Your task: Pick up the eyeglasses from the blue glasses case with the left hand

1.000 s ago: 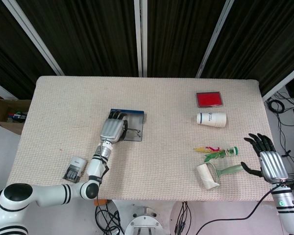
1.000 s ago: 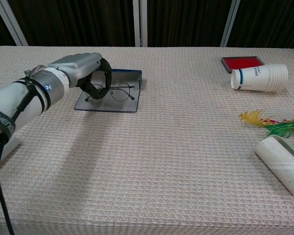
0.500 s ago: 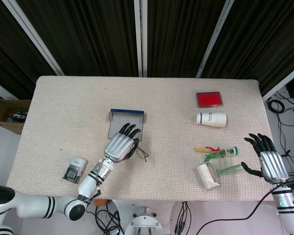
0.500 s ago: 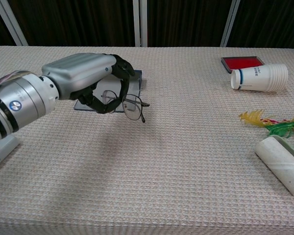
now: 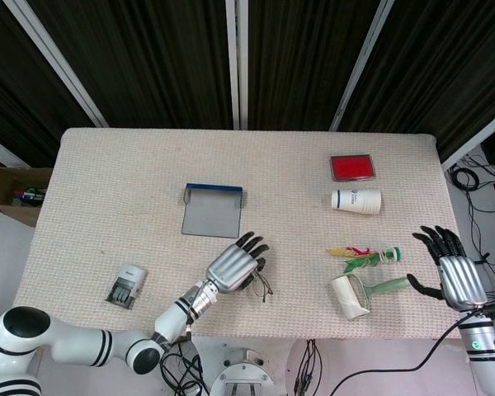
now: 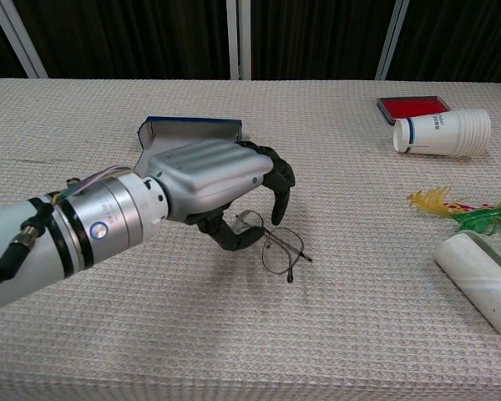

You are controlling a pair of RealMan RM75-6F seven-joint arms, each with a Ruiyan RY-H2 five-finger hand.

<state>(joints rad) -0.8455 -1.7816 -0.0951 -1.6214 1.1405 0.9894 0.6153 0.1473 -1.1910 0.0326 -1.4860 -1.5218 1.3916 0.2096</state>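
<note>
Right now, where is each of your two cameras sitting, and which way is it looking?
Head view: high above the near edge, looking down on the whole beige woven table; shows the left hand and forearm, and the right hand.
Chest view: low at the near edge, looking across the table toward the dark curtains; shows only the left hand and forearm.
Both show: the left hand holding the thin wire-rimmed eyeglasses, the open blue glasses case, the white paper cups.
</note>
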